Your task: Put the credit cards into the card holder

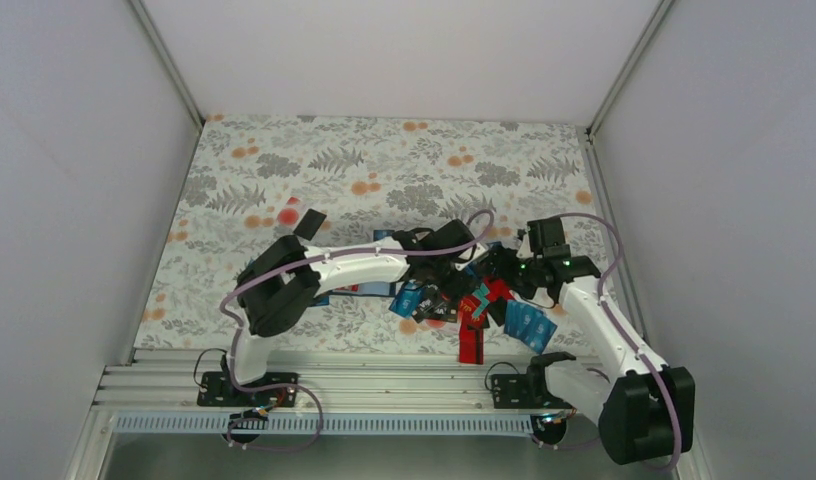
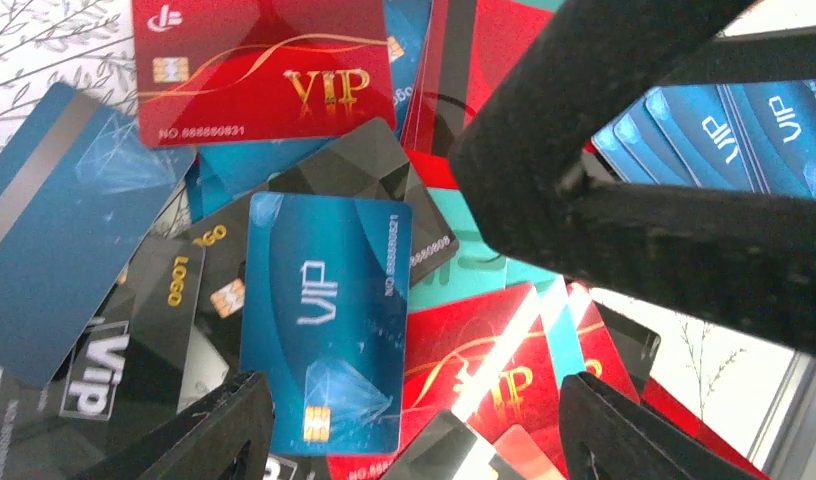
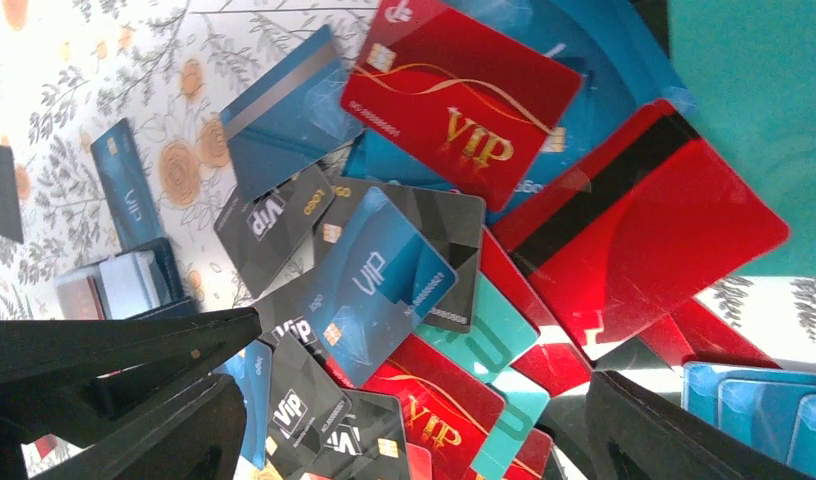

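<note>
Flowered tablecloth (image 1: 384, 160) carries one heap of credit cards (image 1: 474, 305) mid-frame and one card holder (image 3: 170, 270); the left gripper (image 2: 409, 400) and right gripper (image 3: 424, 365) are both spread.

A cloth (image 1: 384, 160) of grey ferns and orange blooms lay spread flat. White walls (image 1: 384, 50) closed it in; a metal rail (image 1: 384, 385) ran along its near edge.

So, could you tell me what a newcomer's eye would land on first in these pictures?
The jumble of bright credit cards near the front edge of the floral tablecloth, right of centre, grabs attention first, with a red VIP card and a blue VIP card lying face up. Both the left gripper and right gripper hang open right over it.
</note>
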Tool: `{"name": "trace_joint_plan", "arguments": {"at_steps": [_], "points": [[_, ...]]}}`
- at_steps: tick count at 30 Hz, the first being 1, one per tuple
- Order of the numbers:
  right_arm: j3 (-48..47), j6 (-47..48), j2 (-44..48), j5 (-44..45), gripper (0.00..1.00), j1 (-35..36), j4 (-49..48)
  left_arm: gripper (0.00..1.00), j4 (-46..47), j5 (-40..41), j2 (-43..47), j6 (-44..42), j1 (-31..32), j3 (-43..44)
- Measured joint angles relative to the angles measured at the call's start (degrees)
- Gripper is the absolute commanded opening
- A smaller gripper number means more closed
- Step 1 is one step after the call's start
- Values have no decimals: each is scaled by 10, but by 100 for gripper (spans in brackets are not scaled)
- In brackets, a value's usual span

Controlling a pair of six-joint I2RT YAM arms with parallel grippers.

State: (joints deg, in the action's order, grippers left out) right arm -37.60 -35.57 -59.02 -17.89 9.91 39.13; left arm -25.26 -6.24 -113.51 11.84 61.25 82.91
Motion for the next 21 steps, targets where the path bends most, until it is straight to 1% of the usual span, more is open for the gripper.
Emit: {"name": "trace_joint_plan", "arguments": {"at_steps": [9,14,21], "points": [[12,0,-16,28,89,-27,7,73,-38,3,-66,-28,0,70],[14,8,-18,9,90,-28,9,72,-46,25,-106,-30,-5,83],[14,14,-22,-8,90,-31,9,72,-54,48,-128,-35,-5,107]]}}
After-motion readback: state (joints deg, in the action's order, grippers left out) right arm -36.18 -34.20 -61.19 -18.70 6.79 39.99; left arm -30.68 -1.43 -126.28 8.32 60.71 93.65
